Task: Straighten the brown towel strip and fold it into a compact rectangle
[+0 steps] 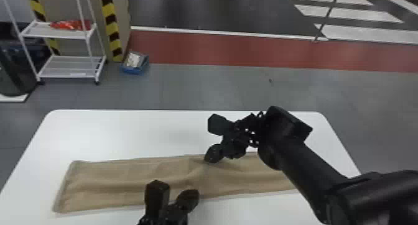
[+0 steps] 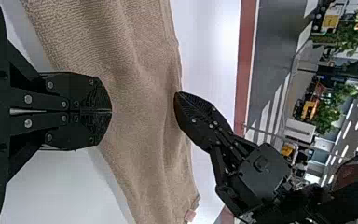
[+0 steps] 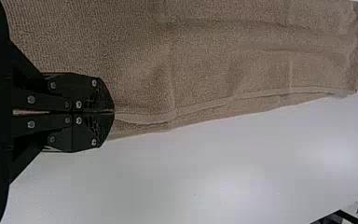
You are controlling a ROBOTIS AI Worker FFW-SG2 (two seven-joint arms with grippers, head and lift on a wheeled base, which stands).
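The towel (image 1: pixel 124 177) is lying long and slightly rumpled across the table (image 1: pixel 130 131), its left end sitting just in from the left edge. Broad open room is stretching between the towel and the far edge. The right gripper (image 1: pixel 212 156) is touching the towel's far side, fingers closed; whether they are pinching cloth, I cannot tell. The left gripper (image 1: pixel 189 197) is hanging over its near side, fingers closed. On the floor beyond the far left corner, a blue box (image 1: pixel 133 71) is holding pale stuff (image 1: pixel 134 59); a rack (image 1: pixel 67 72) is carrying something red (image 1: pixel 70 25) on its upper shelf.
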